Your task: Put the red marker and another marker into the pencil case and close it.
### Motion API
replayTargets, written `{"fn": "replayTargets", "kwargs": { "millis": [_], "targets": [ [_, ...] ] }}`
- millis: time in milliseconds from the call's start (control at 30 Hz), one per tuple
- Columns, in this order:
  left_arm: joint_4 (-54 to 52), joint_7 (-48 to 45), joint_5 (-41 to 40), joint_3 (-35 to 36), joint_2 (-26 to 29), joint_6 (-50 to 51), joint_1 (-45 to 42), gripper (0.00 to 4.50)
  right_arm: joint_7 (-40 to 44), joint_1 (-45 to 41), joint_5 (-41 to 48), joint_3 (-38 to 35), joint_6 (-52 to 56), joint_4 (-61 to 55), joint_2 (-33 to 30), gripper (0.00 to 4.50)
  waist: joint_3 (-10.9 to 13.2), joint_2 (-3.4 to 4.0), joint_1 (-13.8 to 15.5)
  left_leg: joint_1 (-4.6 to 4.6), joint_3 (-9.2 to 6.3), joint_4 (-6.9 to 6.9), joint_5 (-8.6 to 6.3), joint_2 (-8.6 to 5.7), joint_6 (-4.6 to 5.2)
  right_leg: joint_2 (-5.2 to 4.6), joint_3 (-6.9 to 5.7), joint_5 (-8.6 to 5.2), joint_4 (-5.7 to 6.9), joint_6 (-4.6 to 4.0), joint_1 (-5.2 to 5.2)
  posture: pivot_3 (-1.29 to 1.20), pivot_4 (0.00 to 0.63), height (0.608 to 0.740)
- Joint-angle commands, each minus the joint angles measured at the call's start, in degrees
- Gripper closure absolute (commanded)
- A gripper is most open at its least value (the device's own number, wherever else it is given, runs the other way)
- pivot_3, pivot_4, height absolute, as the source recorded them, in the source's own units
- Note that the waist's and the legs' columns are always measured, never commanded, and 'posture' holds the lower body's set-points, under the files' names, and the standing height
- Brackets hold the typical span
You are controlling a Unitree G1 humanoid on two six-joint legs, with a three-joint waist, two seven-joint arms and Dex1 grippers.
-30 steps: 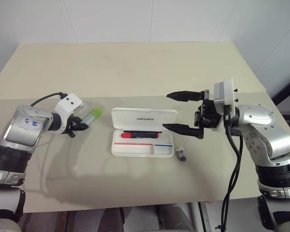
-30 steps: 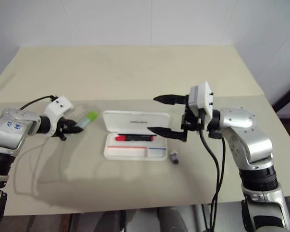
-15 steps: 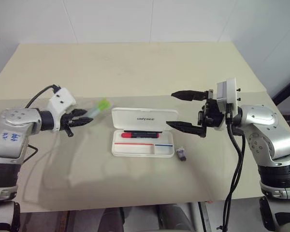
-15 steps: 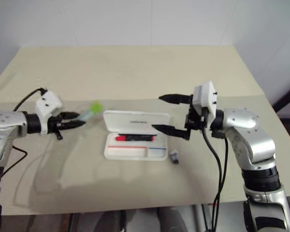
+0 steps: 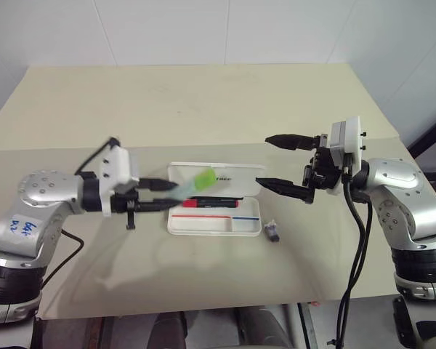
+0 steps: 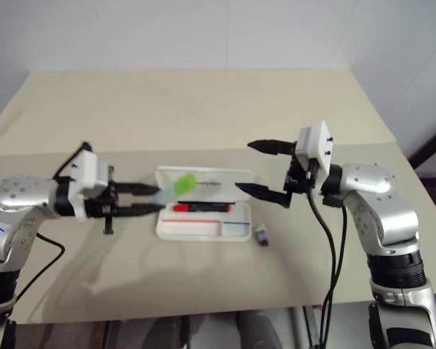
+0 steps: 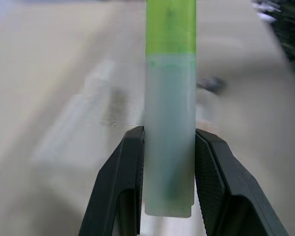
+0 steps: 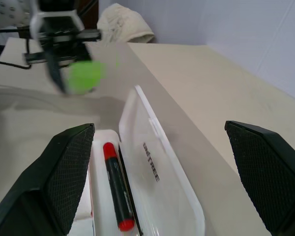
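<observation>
On the desk (image 5: pixel 203 102) the pencil case (image 5: pixel 214 217) lies open at centre frame, its lid partly hidden by the blurred green-capped marker (image 5: pixel 192 185) that my left tool (image 5: pixel 163 194) clamps, carried here from far left since a second ago. My right tool (image 5: pixel 270 161) hangs spread wide, right of the case. The red marker (image 5: pixel 209 203) lies inside; a stubby grey object (image 5: pixel 273 232) sits just beside the case's lower right corner.

A beige worktop (image 5: pixel 203 102) stands against a white tiled wall (image 5: pixel 203 29); light is soft and even.
</observation>
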Motion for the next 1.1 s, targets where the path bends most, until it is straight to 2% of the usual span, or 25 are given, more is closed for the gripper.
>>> {"fn": "replayTargets", "kwargs": {
  "millis": [33,233,367,733,1100],
  "targets": [
    [-2.66,-1.98,2.78,-3.89,0.16,-4.13,-2.11,3.43,-0.82,0.35,0.64,-2.68,0.41,-2.57,-1.71,0.00,0.00,0.00,0.03,0.00,0.00,0.01,0.00,0.00,0.00,0.00,0.00,0.00,0.01,0.00,0.00,0.00,0.150,0.740],
    [-0.21,-3.75,8.88,-12.88,-1.40,-4.27,-6.17,3.43,-2.14,3.58,1.76,-4.41,2.56,-6.06,-3.63,0.00,0.00,0.00,0.14,0.00,-0.01,0.05,0.00,-0.01,0.00,0.01,0.00,0.01,-0.08,0.01,0.07,0.00,0.150,0.740],
    [2.16,-4.46,11.79,-15.42,-1.77,-5.05,-8.13,3.43,-3.82,5.39,2.44,-5.60,3.79,-8.59,-3.85,0.00,0.00,0.00,0.06,-0.01,-0.02,0.05,0.00,-0.02,0.01,0.01,0.01,0.01,-0.10,0.02,0.08,0.00,0.150,0.740],
    [9.01,-3.16,17.78,-16.97,-3.42,-7.71,-11.59,3.43,-7.10,8.76,3.64,-7.04,5.22,-12.65,-3.71,0.00,0.00,0.00,0.24,-0.02,-0.03,0.11,0.00,-0.02,0.02,0.02,0.03,0.03,-0.09,0.06,0.10,0.00,0.150,0.740],
    [8.71,-7.05,18.88,-18.05,-0.89,-7.14,-9.66,3.43,-7.37,8.34,3.87,-6.78,5.22,-12.47,-3.67,0.00,0.00,0.00,0.19,-0.01,-0.03,0.11,-0.01,-0.02,0.03,0.02,0.03,0.03,-0.08,0.06,0.11,0.00,0.150,0.740]
  ]
}}
